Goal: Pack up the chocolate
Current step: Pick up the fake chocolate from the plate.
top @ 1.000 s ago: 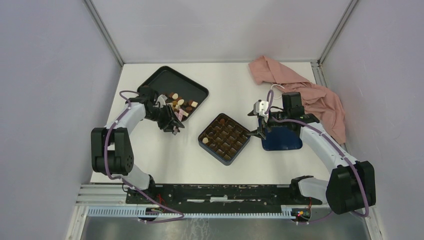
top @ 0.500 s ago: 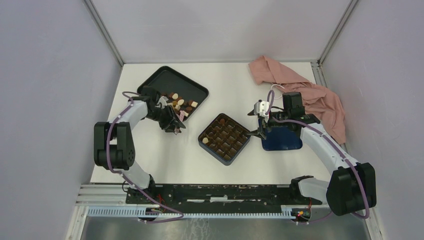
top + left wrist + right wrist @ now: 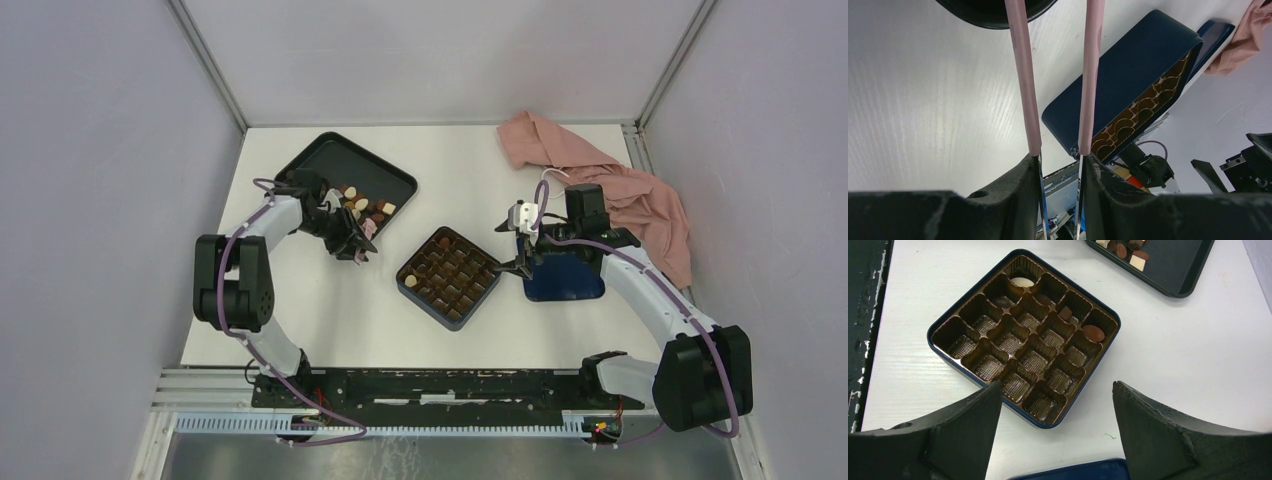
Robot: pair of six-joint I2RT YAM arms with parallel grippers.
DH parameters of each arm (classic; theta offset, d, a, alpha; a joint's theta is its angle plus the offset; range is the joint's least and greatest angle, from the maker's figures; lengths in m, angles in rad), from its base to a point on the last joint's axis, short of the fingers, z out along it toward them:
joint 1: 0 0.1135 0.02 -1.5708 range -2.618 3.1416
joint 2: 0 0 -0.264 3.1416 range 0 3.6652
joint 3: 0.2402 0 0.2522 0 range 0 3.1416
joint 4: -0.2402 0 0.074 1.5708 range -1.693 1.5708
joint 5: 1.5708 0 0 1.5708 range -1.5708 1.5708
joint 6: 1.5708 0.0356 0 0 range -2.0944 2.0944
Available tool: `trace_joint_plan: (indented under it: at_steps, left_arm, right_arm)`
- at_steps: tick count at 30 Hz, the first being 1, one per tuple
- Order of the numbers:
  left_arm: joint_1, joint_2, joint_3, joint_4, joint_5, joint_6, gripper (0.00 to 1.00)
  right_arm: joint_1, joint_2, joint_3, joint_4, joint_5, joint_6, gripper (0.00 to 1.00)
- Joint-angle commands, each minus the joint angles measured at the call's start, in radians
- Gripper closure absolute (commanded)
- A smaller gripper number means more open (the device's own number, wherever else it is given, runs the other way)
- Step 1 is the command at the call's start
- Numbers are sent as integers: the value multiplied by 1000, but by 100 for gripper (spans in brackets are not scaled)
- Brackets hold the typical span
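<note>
White table, hemmed by grey walls at left, back and right, arm bases along the near edge. One pink cloth, crumpled in the far right corner and trailing down the right side. One black tray at far left, turned cornerwise, left half bare. One dark blue box mid-table, also cornerwise, fitted with a brown grid of sixteen cells. One dark blue lid just beside the box on its right, parted from it by a thin white strip, near the cloth's hem. Narrow strip of bare table between box and bases; a lane between tray and box.

Left gripper low over that lane at the tray's near edge, clamped on a pair of pink tongs, the two arms slightly apart; tips out of the wrist view, so cannot tell whether loaded. Right gripper spread wide, gripping nothing, hanging by the box's right corner over the lid's left edge.

Chocolate: five pieces in the box, namely one cream-white, one brown oval, one small brown square and two dark. Four in one outer row, the fifth in the next row; eleven cells bare. Loose pieces bunched in the tray's right half, too small to count surely.
</note>
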Motion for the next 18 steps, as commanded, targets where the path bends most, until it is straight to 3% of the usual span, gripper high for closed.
trace_joint_plan:
  at_steps: [1,18]
  left_arm:
    - [-2,22,31,16,-3,-42,60]
    - [-6,131,120,-31,-43,-39,62]
  right_arm:
    - [-1,-21,40,5,-29,-20,13]
    - [-1,-34,41,1,-28,-28,13]
